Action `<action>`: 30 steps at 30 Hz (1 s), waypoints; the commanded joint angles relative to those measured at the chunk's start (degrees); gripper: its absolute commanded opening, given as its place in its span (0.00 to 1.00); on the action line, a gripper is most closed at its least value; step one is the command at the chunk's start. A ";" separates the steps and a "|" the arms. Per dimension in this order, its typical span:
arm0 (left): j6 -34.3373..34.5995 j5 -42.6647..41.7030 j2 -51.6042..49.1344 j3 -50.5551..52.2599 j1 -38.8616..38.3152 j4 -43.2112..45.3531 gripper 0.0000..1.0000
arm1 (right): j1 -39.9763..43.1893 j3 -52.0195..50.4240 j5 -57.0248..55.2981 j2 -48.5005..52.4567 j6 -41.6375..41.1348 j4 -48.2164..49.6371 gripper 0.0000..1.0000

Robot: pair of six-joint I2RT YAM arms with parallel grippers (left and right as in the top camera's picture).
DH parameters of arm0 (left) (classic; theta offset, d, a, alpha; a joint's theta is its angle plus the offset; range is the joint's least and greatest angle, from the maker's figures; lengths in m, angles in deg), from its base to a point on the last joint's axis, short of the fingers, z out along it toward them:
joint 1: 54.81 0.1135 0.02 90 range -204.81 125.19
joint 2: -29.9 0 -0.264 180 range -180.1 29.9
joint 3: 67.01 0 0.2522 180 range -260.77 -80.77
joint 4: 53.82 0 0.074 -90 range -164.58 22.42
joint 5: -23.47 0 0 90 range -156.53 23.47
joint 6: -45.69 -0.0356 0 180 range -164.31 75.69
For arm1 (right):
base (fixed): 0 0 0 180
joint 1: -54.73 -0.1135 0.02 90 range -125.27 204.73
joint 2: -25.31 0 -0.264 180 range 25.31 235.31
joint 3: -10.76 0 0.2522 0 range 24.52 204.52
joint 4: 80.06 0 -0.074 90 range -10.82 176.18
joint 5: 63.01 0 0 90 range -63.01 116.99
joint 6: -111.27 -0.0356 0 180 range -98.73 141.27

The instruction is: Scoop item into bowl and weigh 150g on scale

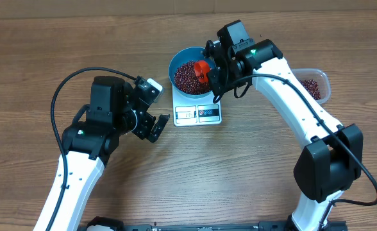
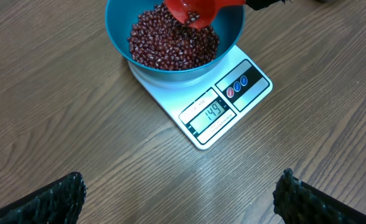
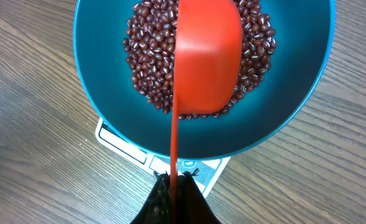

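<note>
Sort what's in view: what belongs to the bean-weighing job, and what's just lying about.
In the job: beans, teal bowl on the scale, orange scoop held by the right gripper over the bowl, clear tub holding more beans.
Lying about: no stray objects seen; only the left gripper, open and holding nothing.

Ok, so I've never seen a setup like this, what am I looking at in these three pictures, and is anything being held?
Two robot arms work at a wooden table. One picture looks down from above; the other two come from cameras on each wrist. A white scale carries a teal bowl of small red-brown beans; its display reads 149. A clear tub with more beans sits at the robot's right. The right gripper is shut on an orange-red scoop tipped over the bowl. The left gripper is open and holds nothing.
</note>
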 commanded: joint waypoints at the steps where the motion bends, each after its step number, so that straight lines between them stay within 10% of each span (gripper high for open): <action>1: 0.57 0.42 -0.42 -0.87 0.26 0.09 1.00 | 0.35 1.62 0.33 -2.51 -0.04 0.07 0.04; 30: 0.57 0.42 -0.42 -0.87 0.24 0.09 1.00 | 0.11 1.73 -2.84 -3.45 0.22 2.12 0.04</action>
